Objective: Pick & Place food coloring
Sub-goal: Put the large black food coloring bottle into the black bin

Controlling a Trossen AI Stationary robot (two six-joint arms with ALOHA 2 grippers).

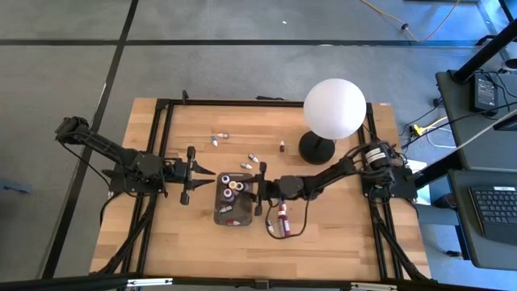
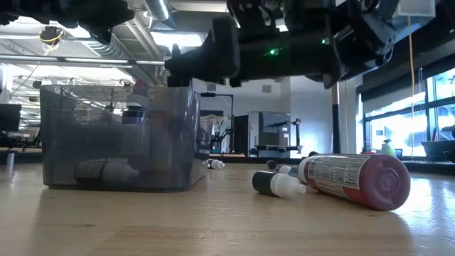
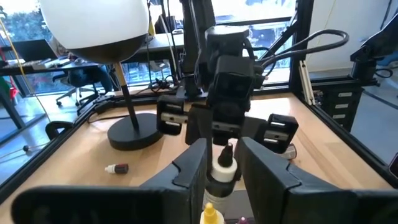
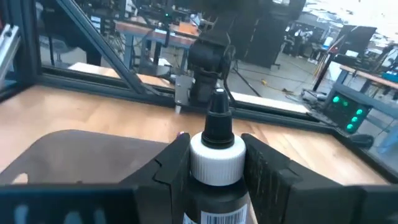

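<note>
A dark grey tray (image 1: 220,212) stands mid-table with several food coloring bottles in it, some upright (image 1: 230,192). Over the tray's right end my right gripper (image 1: 250,186) (image 4: 216,152) points level toward the table's left and is shut on a dark food coloring bottle (image 4: 216,186) with a white collar and a black cap. Just left of the tray my left gripper (image 1: 212,172) (image 3: 224,171) is level and open, nothing between its fingers. Small bottles (image 1: 216,141) (image 1: 253,155) lie on their sides on the wood behind the tray. My right gripper pinches the bottle's upper part between its two fingers (image 4: 171,168), at the white collar (image 4: 199,163) and the top of the dark body. The fingers come level from the table's right and lie across the bottle. The bottle stands upright, cap up, clear of the table above the tray.
A big white globe lamp (image 1: 334,107) on a black base (image 1: 317,148) stands at the back right. A larger red bottle (image 1: 281,218) (image 2: 355,178) lies on its side near the tray's right, with a small black-and-white one (image 2: 277,185) beside it. Black frame rails (image 1: 161,145) border the table.
</note>
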